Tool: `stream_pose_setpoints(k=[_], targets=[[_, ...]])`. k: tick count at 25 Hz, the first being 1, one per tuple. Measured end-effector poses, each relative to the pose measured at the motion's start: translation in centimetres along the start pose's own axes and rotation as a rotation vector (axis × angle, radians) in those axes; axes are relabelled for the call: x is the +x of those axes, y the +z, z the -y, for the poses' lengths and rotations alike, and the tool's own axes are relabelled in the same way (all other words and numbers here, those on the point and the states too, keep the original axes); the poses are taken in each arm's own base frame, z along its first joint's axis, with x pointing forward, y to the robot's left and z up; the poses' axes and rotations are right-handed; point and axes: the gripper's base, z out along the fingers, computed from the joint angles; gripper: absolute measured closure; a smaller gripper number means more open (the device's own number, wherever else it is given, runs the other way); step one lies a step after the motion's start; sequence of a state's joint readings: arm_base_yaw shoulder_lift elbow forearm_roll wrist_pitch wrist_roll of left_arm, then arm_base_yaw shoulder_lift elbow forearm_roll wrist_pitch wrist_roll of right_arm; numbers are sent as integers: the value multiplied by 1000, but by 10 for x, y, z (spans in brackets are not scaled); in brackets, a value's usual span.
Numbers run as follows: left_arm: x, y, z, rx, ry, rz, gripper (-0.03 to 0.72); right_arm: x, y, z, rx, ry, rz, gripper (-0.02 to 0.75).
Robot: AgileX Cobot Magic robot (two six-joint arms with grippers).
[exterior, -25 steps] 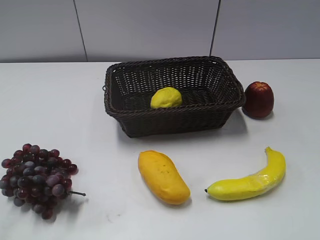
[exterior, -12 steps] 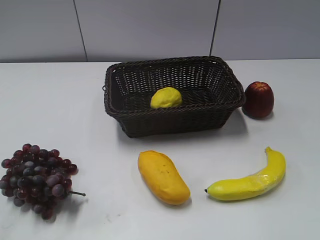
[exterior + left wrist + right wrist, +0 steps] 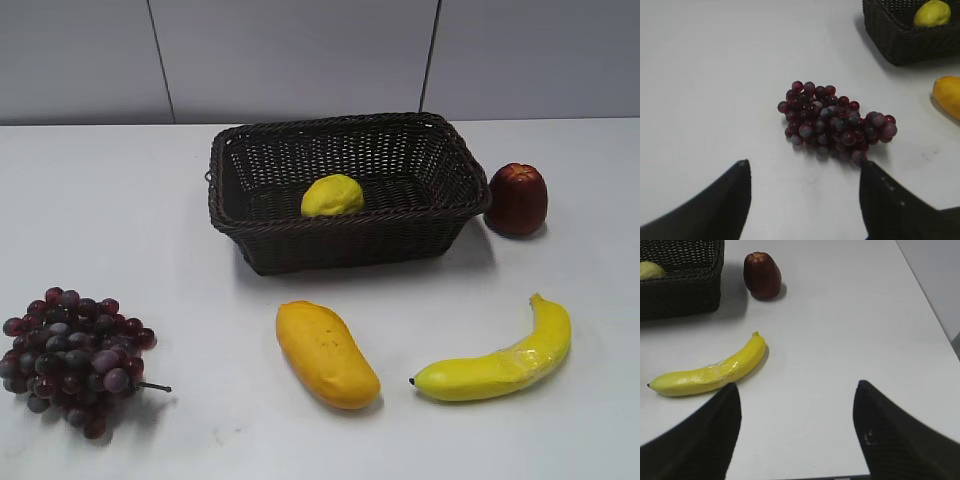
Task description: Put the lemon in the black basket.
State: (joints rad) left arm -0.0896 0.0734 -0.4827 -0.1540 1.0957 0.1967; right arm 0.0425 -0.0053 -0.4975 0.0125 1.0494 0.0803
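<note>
Yellow lemon x1, basket x1

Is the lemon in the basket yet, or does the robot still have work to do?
It looks done. The lemon sits inside the black basket. Nothing is in hand: the left gripper is open above the grapes, and the right gripper is open near the banana. Nothing looks left to do.

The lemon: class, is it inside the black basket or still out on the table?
Inside. The lemon rests on the floor of the black basket, enclosed by its woven walls, with no gripper holding it.
</note>
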Motion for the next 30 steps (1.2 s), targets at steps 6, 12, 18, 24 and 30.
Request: stream_pose_setpoints(k=[6, 12, 18, 24, 30], targets=[[0, 0, 0, 5, -3, -1, 180, 0, 0, 0, 0, -1, 0, 167], [0, 0, 1, 0, -8, 3, 188, 0, 0, 0, 0, -1, 0, 167], [6, -8, 3, -63, -35, 70, 203, 0, 0, 0, 0, -1, 0, 167], [6, -8, 3, -90, -51, 73, 207, 0, 0, 0, 0, -1, 0, 167], [6, -8, 3, -91, -52, 73, 207, 0, 0, 0, 0, -1, 0, 167]])
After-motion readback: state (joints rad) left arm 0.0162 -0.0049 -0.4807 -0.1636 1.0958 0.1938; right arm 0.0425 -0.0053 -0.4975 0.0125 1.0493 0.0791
